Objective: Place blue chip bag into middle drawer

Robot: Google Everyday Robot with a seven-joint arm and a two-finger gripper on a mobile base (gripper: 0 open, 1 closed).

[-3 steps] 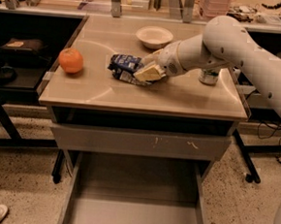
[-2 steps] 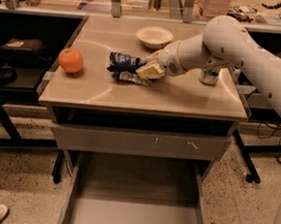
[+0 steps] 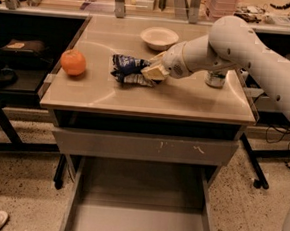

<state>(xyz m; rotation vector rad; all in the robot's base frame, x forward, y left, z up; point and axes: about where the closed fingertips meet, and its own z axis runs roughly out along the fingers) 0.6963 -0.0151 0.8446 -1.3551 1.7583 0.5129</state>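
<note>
Status: grasp stage, nothing delivered yet | blue chip bag (image 3: 127,68) lies mid-tabletop (image 3: 196,99) | gripper (image 3: 153,72) touches bag at its 3 o'clock; you cannot tell its grip state | middle drawer (image 3: 136,222) open at 6 o'clock, bag not inside | left for you: lift, carry, release.

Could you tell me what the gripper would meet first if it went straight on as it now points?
The gripper points left across the tabletop, right at the blue chip bag, so it would meet the bag first; the orange lies farther along, though depth is unclear.
</note>
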